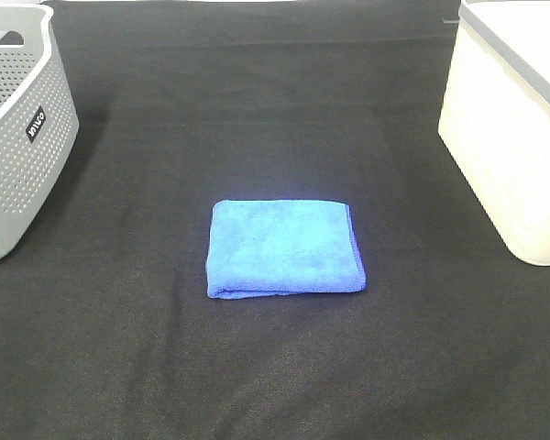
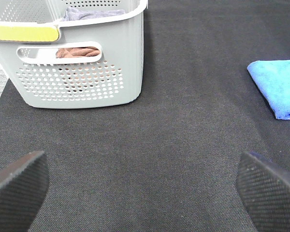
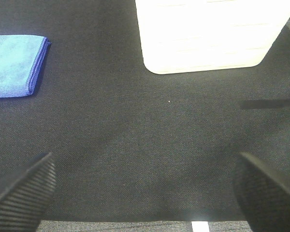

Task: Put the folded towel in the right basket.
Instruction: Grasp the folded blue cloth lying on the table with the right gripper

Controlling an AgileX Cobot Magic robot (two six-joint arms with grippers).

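Observation:
A folded blue towel (image 1: 284, 247) lies flat on the black cloth in the middle of the table. It also shows in the left wrist view (image 2: 279, 87) and in the right wrist view (image 3: 15, 65). The right basket (image 1: 513, 128) is white and stands at the right edge; its wall shows in the right wrist view (image 3: 208, 36). My left gripper (image 2: 142, 191) is open and empty, well apart from the towel. My right gripper (image 3: 145, 193) is open and empty, near the table's front edge. Neither gripper shows in the exterior high view.
A grey perforated basket (image 1: 18, 128) stands at the left edge; in the left wrist view (image 2: 77, 63) it holds some cloth. The black cloth (image 1: 275, 367) covers the table.

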